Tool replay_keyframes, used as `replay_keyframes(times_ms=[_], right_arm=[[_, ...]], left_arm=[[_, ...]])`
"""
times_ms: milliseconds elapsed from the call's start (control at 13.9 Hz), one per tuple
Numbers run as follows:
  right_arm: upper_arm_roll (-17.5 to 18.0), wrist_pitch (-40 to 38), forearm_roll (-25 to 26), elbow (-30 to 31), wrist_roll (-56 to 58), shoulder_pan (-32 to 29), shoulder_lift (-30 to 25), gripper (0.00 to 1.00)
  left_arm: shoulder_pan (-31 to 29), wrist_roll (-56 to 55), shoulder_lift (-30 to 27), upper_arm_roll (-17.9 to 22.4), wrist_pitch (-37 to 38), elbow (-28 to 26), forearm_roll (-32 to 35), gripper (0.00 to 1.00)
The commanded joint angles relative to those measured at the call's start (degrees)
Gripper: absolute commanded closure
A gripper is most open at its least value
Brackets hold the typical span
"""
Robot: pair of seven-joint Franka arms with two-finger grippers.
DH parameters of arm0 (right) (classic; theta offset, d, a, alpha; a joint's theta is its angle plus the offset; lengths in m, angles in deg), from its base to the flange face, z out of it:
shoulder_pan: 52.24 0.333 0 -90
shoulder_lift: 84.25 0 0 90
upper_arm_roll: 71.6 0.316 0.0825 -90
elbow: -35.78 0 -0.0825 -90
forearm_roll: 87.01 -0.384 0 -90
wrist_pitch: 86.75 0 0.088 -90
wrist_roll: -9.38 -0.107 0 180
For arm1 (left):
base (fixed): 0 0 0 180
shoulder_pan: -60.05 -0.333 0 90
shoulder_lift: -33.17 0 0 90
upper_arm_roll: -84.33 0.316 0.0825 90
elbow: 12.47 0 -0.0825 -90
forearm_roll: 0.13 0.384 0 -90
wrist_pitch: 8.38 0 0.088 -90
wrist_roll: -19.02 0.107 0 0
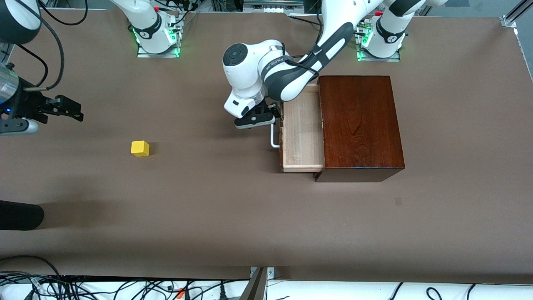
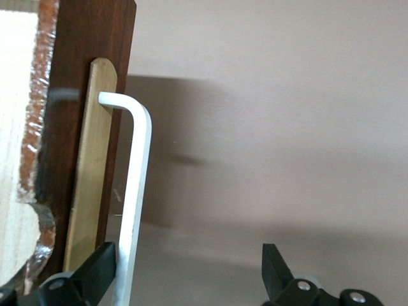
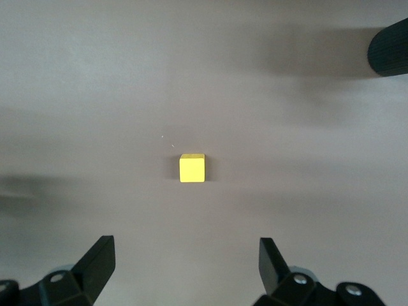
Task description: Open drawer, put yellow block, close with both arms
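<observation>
The drawer (image 1: 302,133), a light wood tray, is pulled partway out of the dark reddish-brown box (image 1: 360,125). Its white bar handle (image 1: 272,139) faces the right arm's end of the table. My left gripper (image 1: 255,118) is open at the handle. In the left wrist view the handle (image 2: 137,191) runs between the fingers of my left gripper (image 2: 189,271), close against one finger (image 2: 102,268). The yellow block (image 1: 140,148) lies on the table toward the right arm's end. My right gripper (image 1: 73,110) is open and empty above the table. The right wrist view shows the block (image 3: 192,167) ahead of my right gripper (image 3: 186,264).
A black cylinder (image 1: 21,214) juts in at the right arm's end, nearer to the front camera than the block; it also shows in the right wrist view (image 3: 390,48). Cables lie along the table's near edge (image 1: 125,287). The table is brown (image 1: 208,200).
</observation>
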Motion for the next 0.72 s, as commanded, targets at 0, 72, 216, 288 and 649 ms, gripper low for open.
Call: replay_keyframes(times_ms=[0, 72, 216, 288, 649], right_arm=[[0.2, 0.2, -0.3, -1.2, 1.0, -0.5, 3.2, 0.00], [0.2, 0.3, -0.2, -1.2, 1.1, -0.4, 4.4, 0.00], [0.3, 0.0, -0.2, -1.1, 1.0, 0.0, 5.6, 0.00], [0.3, 0.0, -0.3, -1.2, 1.1, 0.0, 6.2, 0.00], [0.6, 2.5, -0.5, 2.4, 0.4, 0.5, 7.6, 0.00]], left_arm=[[1.8, -0.7, 3.2, -0.2, 0.0, 6.2, -1.2, 0.00], [1.8, -0.7, 2.9, -0.2, 0.2, 6.2, -1.2, 0.00], [0.5, 0.0, 0.6, -0.3, 2.7, 6.2, -1.3, 0.00], [-1.2, 0.2, -1.5, -0.8, 5.2, 6.2, -2.3, 0.00], [-15.4, 17.8, -17.4, -1.0, 15.1, 2.8, -17.6, 0.00]])
